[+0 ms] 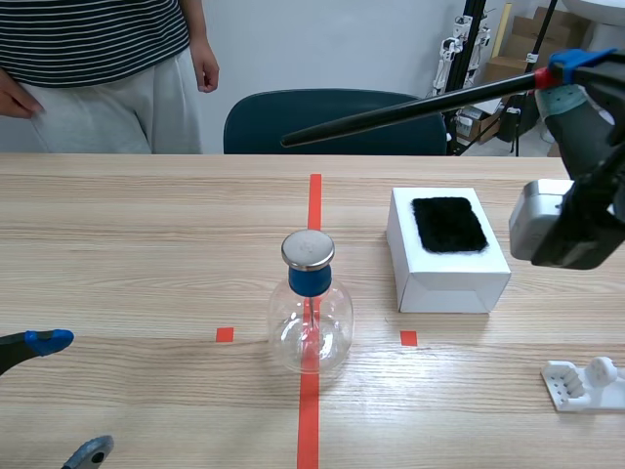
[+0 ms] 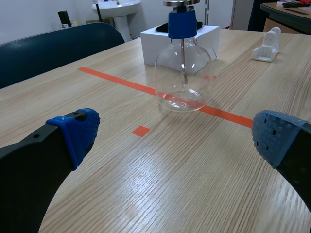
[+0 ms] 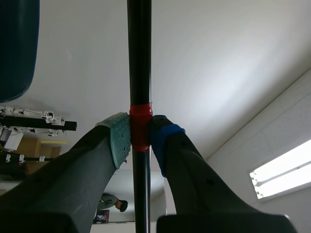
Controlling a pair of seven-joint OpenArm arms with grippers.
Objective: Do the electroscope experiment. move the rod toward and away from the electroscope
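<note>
Scene view: a glass-flask electroscope with a blue collar and a flat metal cap stands upright on the wooden worktop, on the long orange tape line. To its right, apart from it, sits a white box with a patch of black fur on top. The right hand is raised at the picture's upper right, closed on a long black rod. The rod slopes down toward the left, and its tip hangs high above the worktop's far side, well apart from the metal cap. A small white plastic stand lies near the right front corner. The left hand rests low at the left, fingers spread. A person in a striped shirt stands behind the worktop beside a dark chair.

Left wrist view: the left hand is open and empty. The electroscope stands ahead of it, with the white box just behind.

Right wrist view: the right hand clamps the rod at a red tape band, and the rod runs straight ahead between the fingers.
</note>
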